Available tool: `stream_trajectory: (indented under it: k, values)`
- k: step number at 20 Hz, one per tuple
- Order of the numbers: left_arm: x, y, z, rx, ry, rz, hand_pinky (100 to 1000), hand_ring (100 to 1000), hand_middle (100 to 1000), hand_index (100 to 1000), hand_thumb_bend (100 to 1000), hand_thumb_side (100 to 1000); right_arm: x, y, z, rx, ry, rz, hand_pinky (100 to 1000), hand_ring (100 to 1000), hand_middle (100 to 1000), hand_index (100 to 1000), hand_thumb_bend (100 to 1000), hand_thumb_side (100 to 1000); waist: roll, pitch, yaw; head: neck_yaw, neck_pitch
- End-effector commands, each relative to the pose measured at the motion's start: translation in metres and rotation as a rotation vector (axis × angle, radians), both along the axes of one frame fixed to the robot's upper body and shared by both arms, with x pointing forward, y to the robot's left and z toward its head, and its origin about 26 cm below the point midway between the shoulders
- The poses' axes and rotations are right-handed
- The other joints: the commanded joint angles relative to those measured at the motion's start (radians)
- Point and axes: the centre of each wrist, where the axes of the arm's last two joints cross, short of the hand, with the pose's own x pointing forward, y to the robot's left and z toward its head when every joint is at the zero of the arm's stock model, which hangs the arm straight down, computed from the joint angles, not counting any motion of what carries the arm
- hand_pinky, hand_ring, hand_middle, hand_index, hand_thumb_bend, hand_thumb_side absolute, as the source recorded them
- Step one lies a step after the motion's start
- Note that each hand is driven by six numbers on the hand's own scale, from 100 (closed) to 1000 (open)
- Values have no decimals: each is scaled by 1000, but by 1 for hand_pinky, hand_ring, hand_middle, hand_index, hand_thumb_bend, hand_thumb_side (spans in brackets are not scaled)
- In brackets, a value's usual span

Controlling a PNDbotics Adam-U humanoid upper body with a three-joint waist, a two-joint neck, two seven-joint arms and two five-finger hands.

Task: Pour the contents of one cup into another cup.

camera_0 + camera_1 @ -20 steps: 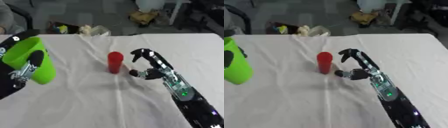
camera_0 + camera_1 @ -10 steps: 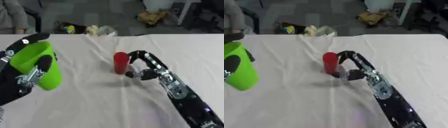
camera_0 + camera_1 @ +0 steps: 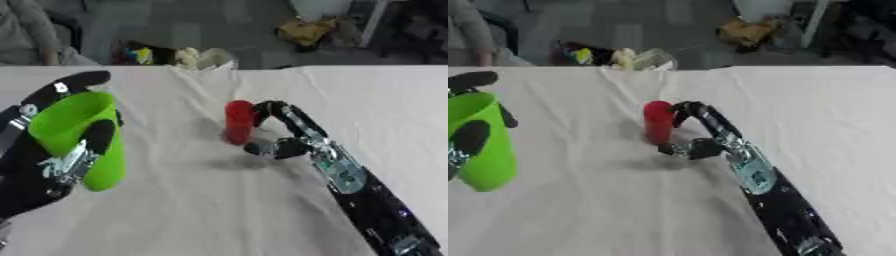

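Observation:
A tall green cup [image 3: 74,135] is held up at the left, above the table, mouth tilted up and to the left. My left hand [image 3: 52,167] is shut on it, thumb and fingers wrapped round its wall. A small red cup [image 3: 237,121] stands upright on the white cloth [image 3: 201,210] in the middle. My right hand [image 3: 293,145] is right beside it, curved fingers [image 3: 265,109] touching its upper right side and the thumb [image 3: 257,148] low near its base. The hand arcs beside the cup and has not closed round it. What either cup contains is hidden.
Beyond the table's far edge lies floor clutter: colourful items and a clear bag [image 3: 188,56], and a yellowish bundle [image 3: 306,30]. The cloth is wrinkled around the red cup. Bare cloth stretches along the front and far right.
My right hand has moved left until its fingers reach the red cup's side. My left hand still holds the green cup. The camera has shifted, so the whole picture moved.

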Motion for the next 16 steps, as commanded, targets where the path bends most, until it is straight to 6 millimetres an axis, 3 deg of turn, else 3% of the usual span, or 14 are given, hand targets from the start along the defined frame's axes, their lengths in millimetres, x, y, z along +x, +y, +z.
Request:
stream_trajectory:
  k: [1, 16]
  values:
    - [-4, -3, 9, 23, -37, -22, 100, 640, 572, 896, 100, 482, 4, -2, 6, -13, -19, -21, 875, 594, 510, 760, 694, 426, 4, -10, 4, -4, -11]
    - [-4, -3, 10, 32, -41, -24, 100, 640, 572, 896, 100, 487, 4, 0, 20, -62, -99, -17, 875, 591, 511, 768, 707, 434, 0, -8, -12, 4, -16]
